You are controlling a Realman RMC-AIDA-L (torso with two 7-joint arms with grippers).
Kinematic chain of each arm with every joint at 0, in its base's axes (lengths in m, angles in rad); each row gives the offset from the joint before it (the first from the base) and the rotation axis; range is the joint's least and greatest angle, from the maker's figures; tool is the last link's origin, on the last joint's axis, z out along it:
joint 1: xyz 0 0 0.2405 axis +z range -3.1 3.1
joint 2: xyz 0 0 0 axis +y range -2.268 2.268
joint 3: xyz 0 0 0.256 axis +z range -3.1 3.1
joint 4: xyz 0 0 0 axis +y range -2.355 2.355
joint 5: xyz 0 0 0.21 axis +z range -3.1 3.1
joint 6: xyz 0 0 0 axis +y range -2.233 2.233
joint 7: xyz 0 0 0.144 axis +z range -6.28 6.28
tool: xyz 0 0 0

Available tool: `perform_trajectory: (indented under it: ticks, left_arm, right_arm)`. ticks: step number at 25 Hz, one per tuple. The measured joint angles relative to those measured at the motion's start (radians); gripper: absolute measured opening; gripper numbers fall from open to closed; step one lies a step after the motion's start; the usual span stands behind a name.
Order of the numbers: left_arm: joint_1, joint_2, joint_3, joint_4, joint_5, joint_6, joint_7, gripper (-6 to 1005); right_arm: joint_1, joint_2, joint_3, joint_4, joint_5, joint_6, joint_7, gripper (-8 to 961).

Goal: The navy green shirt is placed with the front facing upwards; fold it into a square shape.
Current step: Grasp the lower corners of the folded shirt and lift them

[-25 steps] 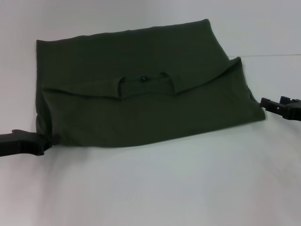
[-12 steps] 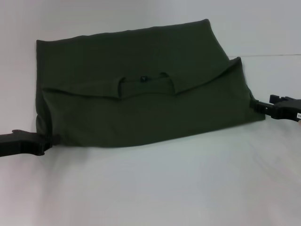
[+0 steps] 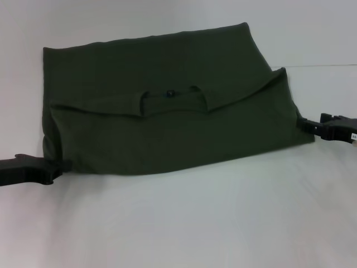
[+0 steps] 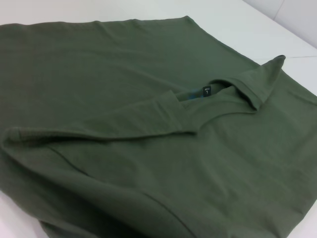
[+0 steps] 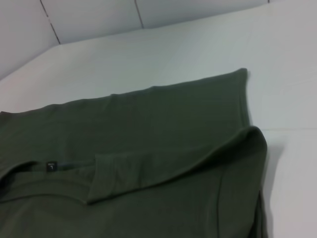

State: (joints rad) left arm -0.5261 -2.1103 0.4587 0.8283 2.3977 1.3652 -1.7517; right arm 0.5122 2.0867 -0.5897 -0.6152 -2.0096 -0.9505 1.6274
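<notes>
The left gripper (image 3: 62, 165) sits where it was a second ago, at the near left corner of the shirt (image 3: 167, 117), touching the edge; whether it pinches the cloth I cannot tell. The shirt lies flat on the white table (image 3: 184, 223), already folded over, with the collar (image 3: 170, 94) showing at the fold line. The right gripper (image 3: 304, 124) has moved in from the side and now meets the near right corner, perhaps clamping it. Both corners look set for the next fold.

A plain test bench: bare white table (image 3: 178, 223), pale panelled wall (image 5: 89, 20)
</notes>
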Motion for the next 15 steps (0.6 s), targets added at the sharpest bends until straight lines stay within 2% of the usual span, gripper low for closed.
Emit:
perform_trajectory:
  ticks: [3,15]
  left_arm:
    - [0.000,0.000,0.000,0.000,0.000,0.000,-0.001,13]
    - [0.001,-0.001,0.000,0.000,0.000,0.000,-0.001,13]
  right_arm:
    - [0.002,-0.001,-0.006,0.011,0.000,0.008,0.005,804]
    - [0.022,-0.003,-0.027,0.045,-0.003,0.057,0.031,701]
